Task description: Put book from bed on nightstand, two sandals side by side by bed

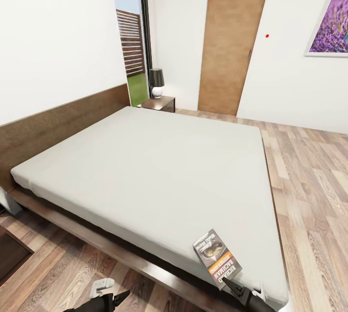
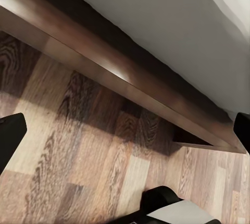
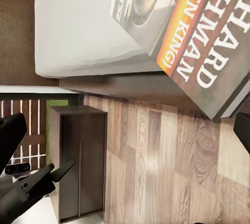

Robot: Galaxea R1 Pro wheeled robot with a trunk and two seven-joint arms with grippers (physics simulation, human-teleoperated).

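The book [image 1: 217,257] lies at the bed's [image 1: 145,167] near corner, overhanging the edge — handy for gripping. The right tool [image 1: 237,289] sits just below it, fingers spread, nothing gripped. The left tool [image 1: 116,298] hangs beside the bed frame — fingers spread, holding nothing.

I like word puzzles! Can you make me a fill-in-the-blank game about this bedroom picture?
1. The book lies on the white ____ near its corner.
2. The lamp stands on the ____ by the window.
3. The picture on the wall shows flowers colored ____.
4. The door is ____, not open.

Missing words: bed; nightstand; purple; closed
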